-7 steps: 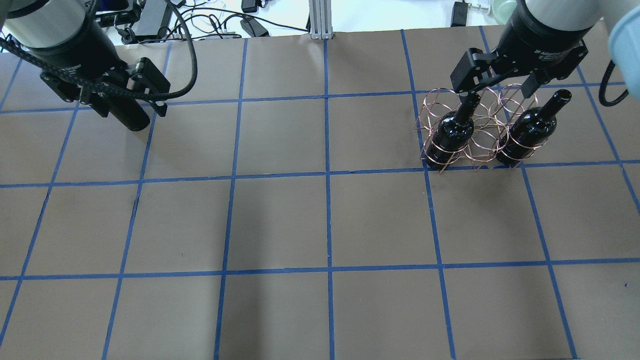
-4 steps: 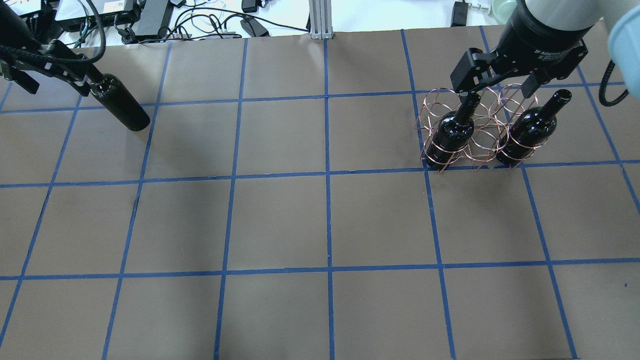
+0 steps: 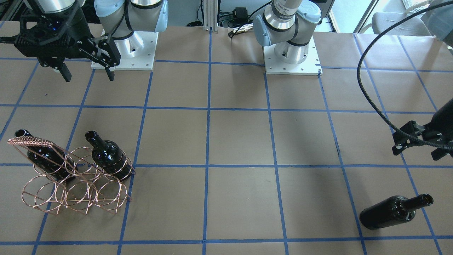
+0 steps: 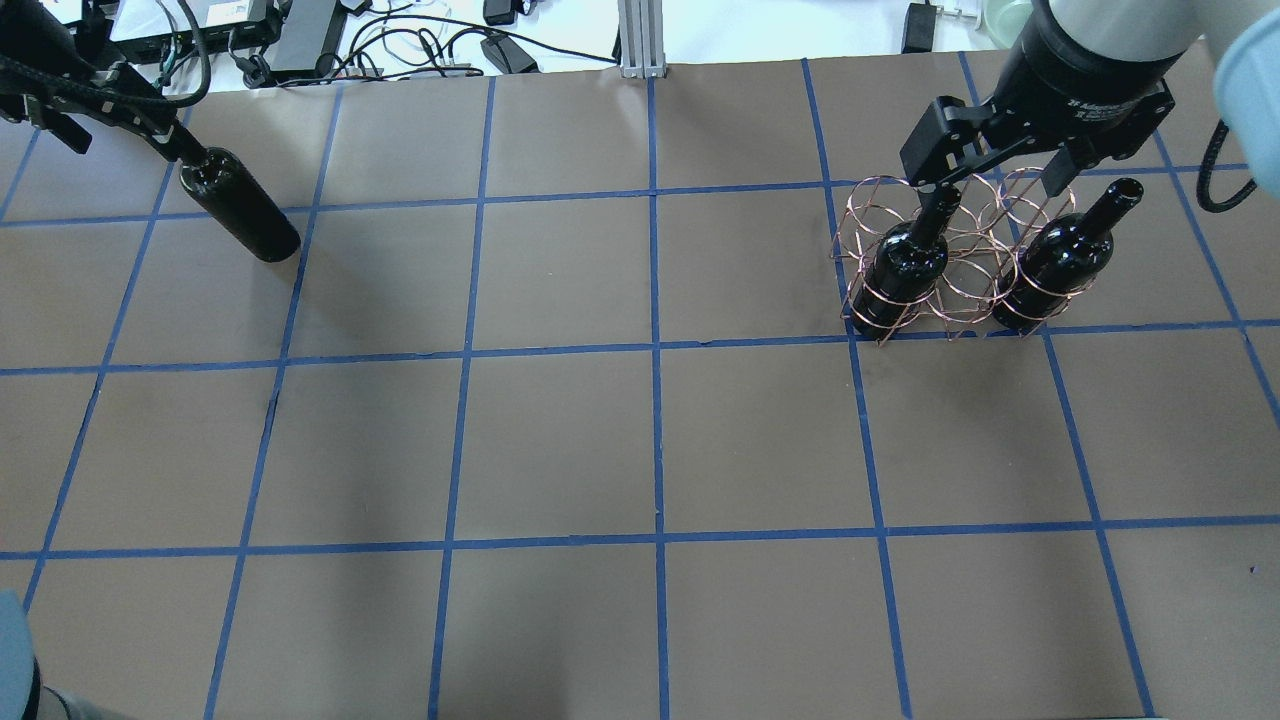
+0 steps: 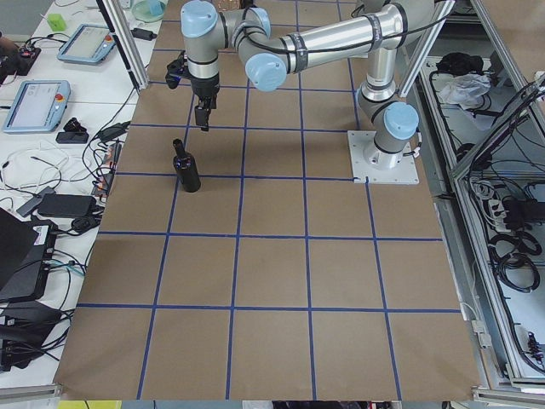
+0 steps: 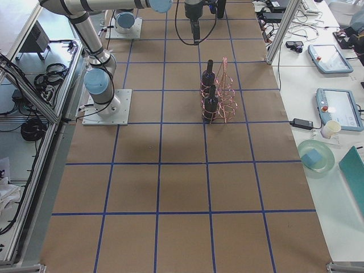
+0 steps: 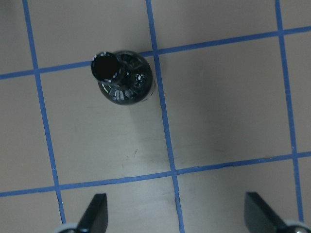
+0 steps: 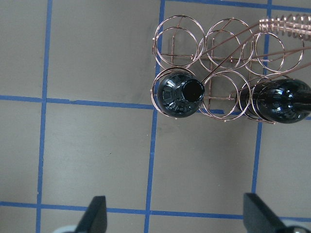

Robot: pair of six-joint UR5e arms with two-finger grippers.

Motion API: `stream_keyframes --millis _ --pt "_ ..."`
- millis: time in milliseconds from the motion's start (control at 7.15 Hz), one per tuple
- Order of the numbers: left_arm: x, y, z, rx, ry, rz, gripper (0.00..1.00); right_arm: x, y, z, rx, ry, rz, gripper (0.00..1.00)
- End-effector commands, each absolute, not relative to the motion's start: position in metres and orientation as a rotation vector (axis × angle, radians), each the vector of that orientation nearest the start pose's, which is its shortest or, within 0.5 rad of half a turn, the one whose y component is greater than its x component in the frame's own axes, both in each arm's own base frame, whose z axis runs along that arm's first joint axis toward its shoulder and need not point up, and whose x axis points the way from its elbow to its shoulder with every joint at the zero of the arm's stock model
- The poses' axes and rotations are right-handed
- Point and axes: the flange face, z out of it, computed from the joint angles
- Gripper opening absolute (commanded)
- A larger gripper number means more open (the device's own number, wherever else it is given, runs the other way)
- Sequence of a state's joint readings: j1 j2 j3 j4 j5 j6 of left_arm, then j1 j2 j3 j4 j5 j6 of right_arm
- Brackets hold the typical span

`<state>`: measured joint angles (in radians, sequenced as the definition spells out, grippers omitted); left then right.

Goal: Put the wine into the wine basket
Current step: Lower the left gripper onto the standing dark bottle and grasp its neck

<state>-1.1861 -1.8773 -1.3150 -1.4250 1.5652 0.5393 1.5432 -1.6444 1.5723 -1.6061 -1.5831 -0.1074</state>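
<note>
The copper wire wine basket (image 4: 960, 285) stands at the table's right and holds two black wine bottles (image 4: 905, 262) (image 4: 1058, 260) upright in its near end rings. It also shows in the front view (image 3: 74, 193) and the right wrist view (image 8: 228, 48). My right gripper (image 4: 995, 185) hangs open and empty above the basket. A third wine bottle (image 4: 243, 218) stands upright and free on the table at the far left. My left gripper (image 4: 115, 135) is open and empty, high above and beside it. The left wrist view shows that bottle (image 7: 121, 83) from above, ahead of the open fingertips (image 7: 97, 209).
The brown table (image 4: 650, 440) carries a blue tape grid. Cables and power bricks (image 4: 300, 30) lie beyond its far edge. The two arm bases (image 3: 290, 53) stand at the robot's side of the table.
My left gripper, higher up and clear of the third bottle a second ago, has moved sideways and a little down. The bottle stays standing. The right gripper has barely moved.
</note>
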Motion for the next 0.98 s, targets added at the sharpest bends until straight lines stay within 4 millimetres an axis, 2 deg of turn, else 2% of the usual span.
stream_keyframes --millis 0,280,699,839 --pt "0.139 -0.659 0.428 0.237 3.106 -0.118 1.00 0.119 -0.473 0.527 -0.127 3.154 -0.170 1.00" --pt "0.147 -0.683 0.394 0.229 3.118 -0.170 1.00 0.119 -0.473 0.526 -0.125 3.154 -0.168 1.00" --pt "0.150 -0.703 0.381 0.230 3.141 -0.228 0.97 0.119 -0.473 0.526 -0.127 3.154 -0.168 1.00" --pt "0.152 -0.705 0.375 0.227 3.145 -0.220 0.84 0.119 -0.473 0.527 -0.127 3.154 -0.170 1.00"
